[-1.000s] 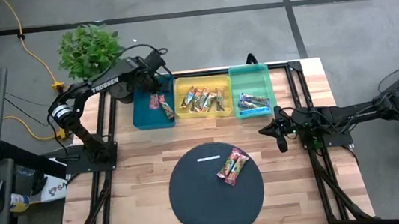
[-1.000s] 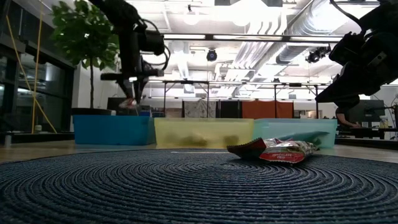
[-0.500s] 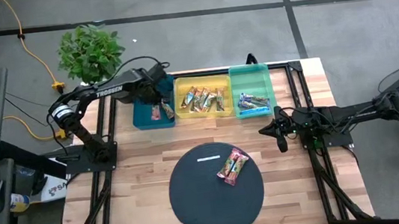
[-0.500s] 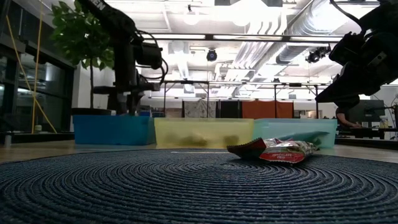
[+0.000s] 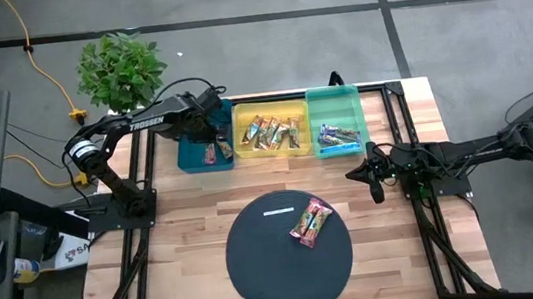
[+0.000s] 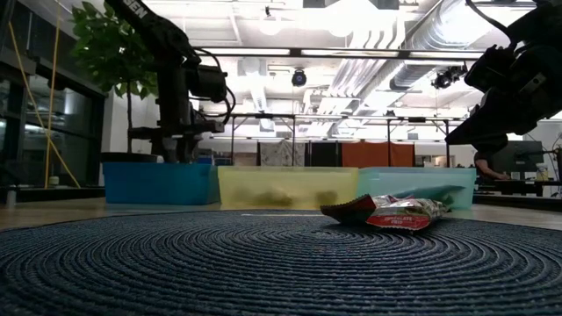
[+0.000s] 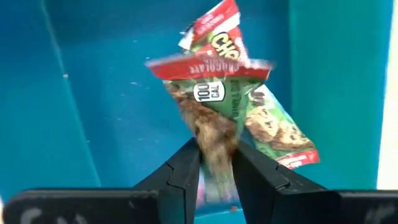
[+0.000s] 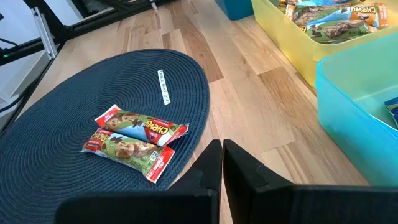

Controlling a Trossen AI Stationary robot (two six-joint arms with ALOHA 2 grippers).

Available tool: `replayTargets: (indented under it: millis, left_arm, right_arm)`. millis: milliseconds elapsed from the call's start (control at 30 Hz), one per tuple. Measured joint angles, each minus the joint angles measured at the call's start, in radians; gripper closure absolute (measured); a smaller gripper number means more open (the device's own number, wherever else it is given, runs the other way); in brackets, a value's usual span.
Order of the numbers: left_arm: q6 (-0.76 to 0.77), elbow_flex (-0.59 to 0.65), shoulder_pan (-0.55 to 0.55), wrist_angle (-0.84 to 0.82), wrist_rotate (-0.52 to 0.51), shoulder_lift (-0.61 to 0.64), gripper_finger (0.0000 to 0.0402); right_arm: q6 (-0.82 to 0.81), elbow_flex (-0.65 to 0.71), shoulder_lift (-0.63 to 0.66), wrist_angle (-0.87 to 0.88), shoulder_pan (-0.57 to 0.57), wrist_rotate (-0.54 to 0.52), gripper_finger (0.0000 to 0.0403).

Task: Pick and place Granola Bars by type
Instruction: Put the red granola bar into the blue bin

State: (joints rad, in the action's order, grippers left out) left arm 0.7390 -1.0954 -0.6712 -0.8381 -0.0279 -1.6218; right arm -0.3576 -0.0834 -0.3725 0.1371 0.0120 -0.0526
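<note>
Left tool (image 7: 216, 163) pinches a red-green granola bar (image 7: 210, 99) over the blue tray (image 5: 189, 153); another bar apparently lies at one o'clock.

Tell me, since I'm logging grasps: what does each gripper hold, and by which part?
The left gripper pinches a red-green bar by one end, over the dark blue tray. The right gripper is shut on nothing.

Gripped bar (image 7: 211, 118) motion-blurred
</note>
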Motion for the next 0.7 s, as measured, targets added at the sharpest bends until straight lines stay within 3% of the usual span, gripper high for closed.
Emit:
replayTargets:
  millis: [400,533,700]
  left_arm:
    - [-0.024,0.0,0.0,0.061,0.074,0.0,0.026]
    - [-0.067,0.0,0.009,0.151,0.146,0.01,0.0256]
    - [-0.126,-0.047,0.048,0.226,0.154,0.034,0.0256]
  right_arm:
    - [0.0,0.0,0.0,0.0,0.0,0.0,0.0402]
    - [0.0,0.0,0.0,0.0,0.0,0.0,0.0402]
    - [0.0,0.0,0.0,0.0,0.0,0.0,0.0402]
